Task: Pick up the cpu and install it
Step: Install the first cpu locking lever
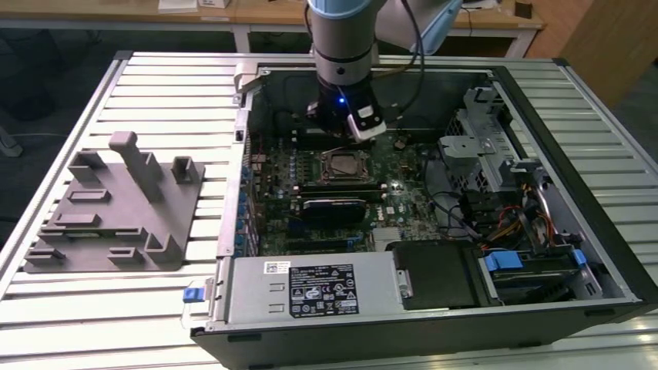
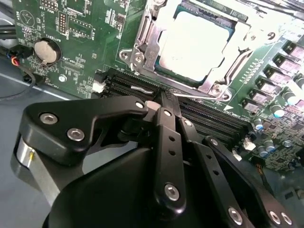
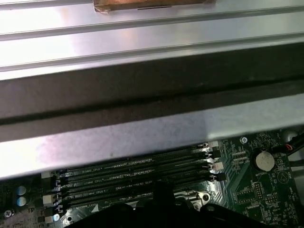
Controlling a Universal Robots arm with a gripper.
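Chip is sitting in its socket already.

The gripper (image 2: pixel 164 102) is keeping its fingers (image 2: pixel 167 137) pressed together, holding nothing, and hovering just beside the cpu (image 2: pixel 199 40). The cpu is lying flat in the socket (image 2: pixel 142 42); I think the install step is nearly done.

Lab or workshop: slatted metal bench (image 1: pixel 154 85), opened computer case (image 1: pixel 432 231), wooden desks (image 1: pixel 257 15) behind.

gripper (image 2: pixel 164 102) fingertips visible past its own linkage, cpu (image 2: pixel 199 40) corner cut off
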